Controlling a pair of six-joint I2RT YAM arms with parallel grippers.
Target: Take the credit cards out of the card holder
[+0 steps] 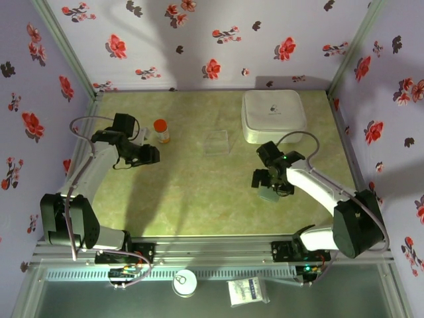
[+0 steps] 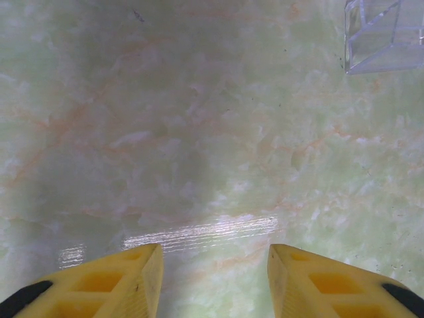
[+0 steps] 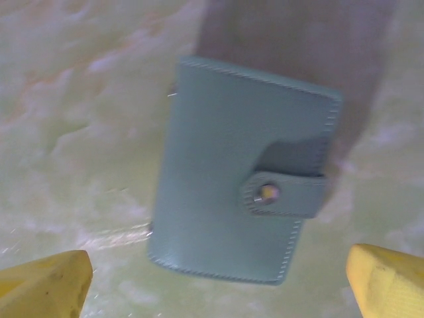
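The card holder (image 3: 242, 172) is a grey-blue wallet lying folded shut on the table, its snap tab (image 3: 285, 194) fastened. In the top view the card holder (image 1: 268, 194) lies at the right, partly under my right gripper (image 1: 268, 184). My right gripper (image 3: 215, 268) hangs just above it, open wide, with a yellow fingertip (image 3: 50, 281) on each side of the wallet and touching nothing. The credit cards are hidden. My left gripper (image 1: 150, 156) is at the left, and in the left wrist view the gripper (image 2: 215, 268) is open over bare marbled table.
A large white rounded-square case (image 1: 273, 116) sits at the back right. A clear plastic box (image 1: 216, 142) (image 2: 384, 33) stands mid-table. An orange-capped bottle (image 1: 161, 130) stands just beyond my left gripper. Flowered walls close in the table on three sides.
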